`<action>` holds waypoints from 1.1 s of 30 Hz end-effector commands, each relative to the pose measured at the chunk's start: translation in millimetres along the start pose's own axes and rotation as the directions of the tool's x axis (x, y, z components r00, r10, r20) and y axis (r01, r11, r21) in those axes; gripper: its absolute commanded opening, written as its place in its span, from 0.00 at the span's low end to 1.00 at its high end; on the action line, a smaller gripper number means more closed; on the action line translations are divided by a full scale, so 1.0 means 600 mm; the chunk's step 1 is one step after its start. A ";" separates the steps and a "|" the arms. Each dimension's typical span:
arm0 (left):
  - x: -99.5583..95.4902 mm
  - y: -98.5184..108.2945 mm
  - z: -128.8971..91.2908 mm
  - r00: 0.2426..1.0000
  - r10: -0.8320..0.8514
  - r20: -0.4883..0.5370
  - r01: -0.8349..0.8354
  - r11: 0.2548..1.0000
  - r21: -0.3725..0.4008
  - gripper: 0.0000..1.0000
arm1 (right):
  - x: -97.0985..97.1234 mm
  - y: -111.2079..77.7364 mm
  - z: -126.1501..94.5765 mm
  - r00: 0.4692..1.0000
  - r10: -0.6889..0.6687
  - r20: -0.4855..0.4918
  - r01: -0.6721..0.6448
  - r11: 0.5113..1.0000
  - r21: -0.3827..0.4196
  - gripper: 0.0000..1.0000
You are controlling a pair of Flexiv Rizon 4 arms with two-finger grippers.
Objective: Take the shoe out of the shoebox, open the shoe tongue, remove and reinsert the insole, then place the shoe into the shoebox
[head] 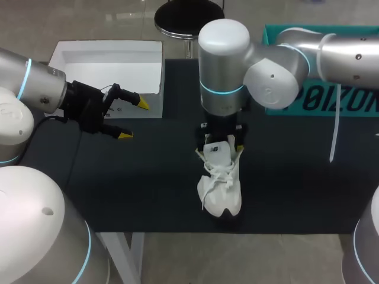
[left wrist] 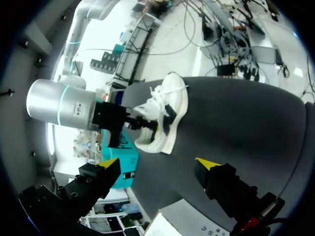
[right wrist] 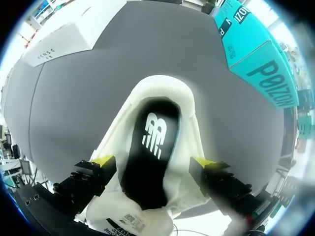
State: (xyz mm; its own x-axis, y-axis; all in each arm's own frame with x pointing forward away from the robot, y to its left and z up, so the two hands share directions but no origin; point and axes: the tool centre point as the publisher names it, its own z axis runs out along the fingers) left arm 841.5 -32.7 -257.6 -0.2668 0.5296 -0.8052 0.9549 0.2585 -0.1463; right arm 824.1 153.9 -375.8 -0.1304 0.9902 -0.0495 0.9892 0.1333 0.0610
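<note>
A white shoe [head: 220, 188] lies on the black table [head: 148, 171], toe toward the front edge, laces loose. My right gripper [head: 222, 144] hangs straight over its heel end. In the right wrist view that gripper [right wrist: 153, 161] stands open, one yellow tip on each side of the shoe's mouth [right wrist: 162, 86], above the black insole [right wrist: 150, 147] that lies inside. My left gripper [head: 134, 119] is open and empty at the table's left, well apart from the shoe [left wrist: 165, 115]. The left wrist view shows its tips [left wrist: 157, 164] spread wide.
A white open box [head: 106, 59] sits at the back left, right behind my left gripper. A teal box [head: 331, 100] stands at the back right, with a white strip [head: 336, 127] hanging before it. My right arm's big elbow [head: 222, 65] looms over the table's middle.
</note>
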 end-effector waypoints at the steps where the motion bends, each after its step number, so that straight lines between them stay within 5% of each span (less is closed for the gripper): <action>1: 0.000 0.000 0.001 1.000 0.000 -0.003 0.000 1.000 -0.003 1.00 | -0.003 0.003 -0.007 1.000 -0.001 0.006 0.001 1.000 -0.011 1.00; 23: 0.000 0.000 0.001 1.000 0.000 -0.003 0.000 1.000 -0.003 1.00 | -0.015 0.034 -0.044 0.999 -0.004 0.035 0.007 0.998 -0.067 1.00; 33: 0.000 0.000 0.001 1.000 0.000 -0.003 0.000 1.000 -0.003 1.00 | -0.026 0.038 -0.107 0.997 0.014 0.072 -0.005 0.993 -0.119 1.00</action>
State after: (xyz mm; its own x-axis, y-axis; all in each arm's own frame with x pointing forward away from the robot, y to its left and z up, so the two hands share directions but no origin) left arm 841.6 -32.7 -257.6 -0.2668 0.5296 -0.8052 0.9549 0.2585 -0.1463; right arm 853.1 146.1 -325.6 -0.1180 0.9870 -0.1087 0.9769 0.1351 0.1657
